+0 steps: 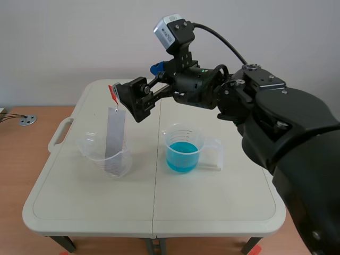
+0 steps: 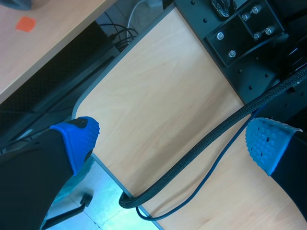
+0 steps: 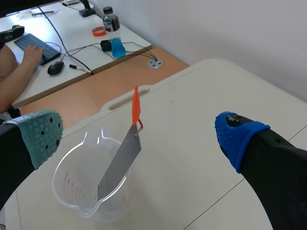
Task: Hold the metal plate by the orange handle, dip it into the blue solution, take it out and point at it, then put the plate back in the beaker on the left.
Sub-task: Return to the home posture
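Metal plate [image 1: 114,139] stands tilted in the empty clear beaker [image 1: 87,147] on the left of the white table [image 1: 212,202]. Its lower end is inside the beaker and its upper part leans toward the rim. The thin orange handle [image 1: 113,94] rises from the top edge, joined by a small link.

The right gripper [image 1: 130,101] is level with the handle and just beside it. In its wrist view the fingers are spread wide and grip nothing. The handle [image 3: 135,105] and plate [image 3: 120,160] lie ahead, between the two pads, touching neither. Nothing on the plate tells us whether it has been dipped.

The beaker of blue solution [image 1: 183,151] is partly filled and sits apart, to the right of the clear one.

The left gripper [image 2: 172,141] is off the table over a wooden surface [image 2: 158,96] crossed by cables [image 2: 192,151]. Its fingers are wide apart and it is empty.

Risks, as we judge them:
- The handle shows only a narrow edge to the right gripper, so closing slightly off line could miss it or catch one corner.
- The link looks loose, so a gripped plate may swing or twist when lifted.
- The plate leans on a light beaker [image 3: 72,189], so a nudge from one finger could lever the beaker over.
- A swinging plate carried across could strike the rim of the blue beaker and slop the solution.
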`<move>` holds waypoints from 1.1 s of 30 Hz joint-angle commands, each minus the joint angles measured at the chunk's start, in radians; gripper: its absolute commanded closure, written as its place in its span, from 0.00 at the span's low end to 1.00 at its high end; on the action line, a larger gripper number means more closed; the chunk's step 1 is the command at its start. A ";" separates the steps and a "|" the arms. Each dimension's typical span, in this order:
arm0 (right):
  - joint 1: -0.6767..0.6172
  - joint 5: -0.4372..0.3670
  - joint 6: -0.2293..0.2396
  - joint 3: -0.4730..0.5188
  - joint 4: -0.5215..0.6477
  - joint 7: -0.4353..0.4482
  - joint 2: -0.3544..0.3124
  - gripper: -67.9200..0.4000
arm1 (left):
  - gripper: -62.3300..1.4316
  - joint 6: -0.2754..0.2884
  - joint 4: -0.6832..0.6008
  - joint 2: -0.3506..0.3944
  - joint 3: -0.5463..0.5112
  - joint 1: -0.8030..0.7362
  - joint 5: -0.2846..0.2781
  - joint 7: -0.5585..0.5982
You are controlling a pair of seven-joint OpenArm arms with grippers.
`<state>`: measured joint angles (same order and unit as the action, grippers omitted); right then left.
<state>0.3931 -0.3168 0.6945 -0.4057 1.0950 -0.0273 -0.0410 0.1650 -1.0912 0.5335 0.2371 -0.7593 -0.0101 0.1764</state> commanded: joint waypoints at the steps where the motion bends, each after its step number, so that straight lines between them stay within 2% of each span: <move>1: -0.022 -0.031 0.002 0.001 0.066 0.000 -0.029 0.02 | 0.00 0.001 -0.022 0.002 -0.005 -0.014 0.003 -0.023; 3: -0.058 -0.050 0.001 0.002 0.130 -0.021 -0.065 0.02 | 0.00 -0.056 -0.023 0.008 -0.026 -0.026 -0.017 -0.042; 6: -0.126 -0.078 -0.015 0.010 0.233 -0.040 -0.123 0.02 | 0.00 -0.171 -0.042 0.028 -0.103 -0.064 -0.100 0.011; 8: -0.172 -0.095 -0.021 0.028 0.298 -0.042 -0.160 0.02 | 0.00 -0.203 -0.080 0.046 -0.170 -0.092 -0.135 0.054; 10: -0.220 -0.115 -0.022 0.051 0.359 -0.045 -0.195 0.02 | 0.00 -0.205 -0.132 0.065 -0.238 -0.114 -0.141 0.072; 15: -0.333 -0.142 -0.021 0.124 0.482 -0.068 -0.265 0.02 | 0.00 -0.246 -0.290 0.094 -0.400 -0.142 -0.199 0.069; 19: -0.417 -0.168 -0.021 0.180 0.544 -0.068 -0.312 0.02 | 0.00 -0.251 -0.414 0.110 -0.483 -0.141 -0.211 0.067; 26: -0.550 -0.217 -0.020 0.259 0.621 -0.067 -0.374 0.02 | 0.00 -0.248 -0.614 0.132 -0.496 -0.132 -0.211 0.080; 33: -0.693 -0.219 -0.012 0.368 0.707 -0.064 -0.386 0.02 | 0.00 -0.208 -0.711 0.132 -0.471 -0.038 -0.218 0.116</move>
<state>-0.3023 -0.5240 0.6807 -0.0467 1.7817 -0.1101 -0.4217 -0.0471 -1.7973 0.6678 -0.2413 -0.8127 -0.2180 0.2680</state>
